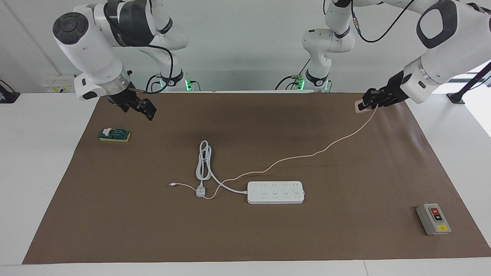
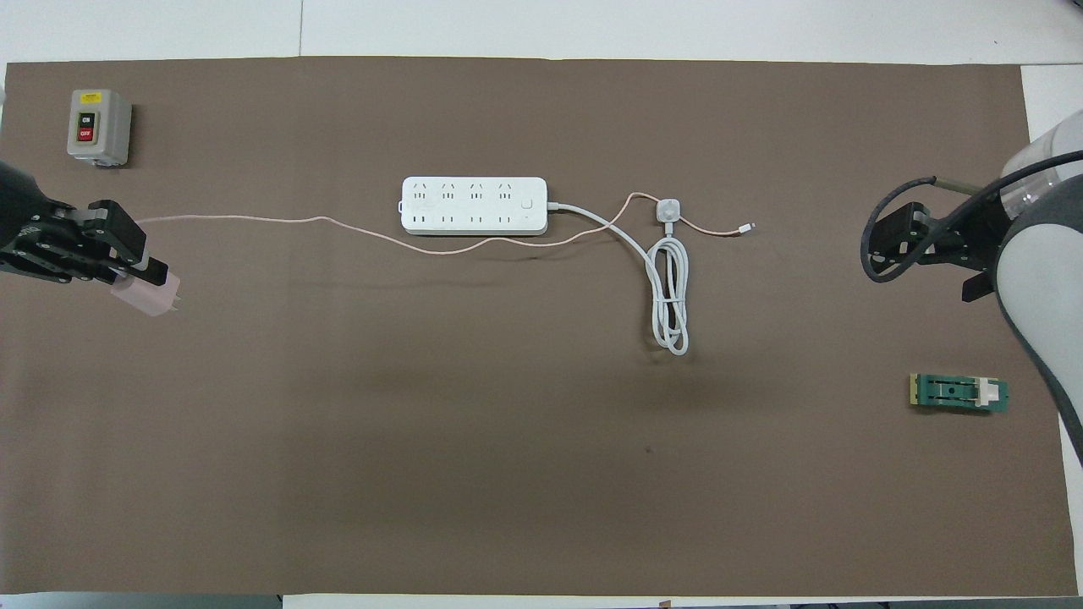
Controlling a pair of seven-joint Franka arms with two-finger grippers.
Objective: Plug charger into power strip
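Charger lifted, not plugged yet.
My left claw (image 1: 369, 102) pinches the charger (image 1: 360, 106), cable trailing toward the power strip (image 1: 275, 192); right claw (image 1: 145, 109) waits, spread, empty.

Pink charger (image 1: 360, 107) aloft; white power strip (image 1: 275, 192) flat, unplugged.

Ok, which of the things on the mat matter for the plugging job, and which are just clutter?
In the job:
- charger, held up by the left end effector
- power strip, lying flat on the mat

Lying about:
- grey switch box
- green block

The right end effector waits, holding nothing.
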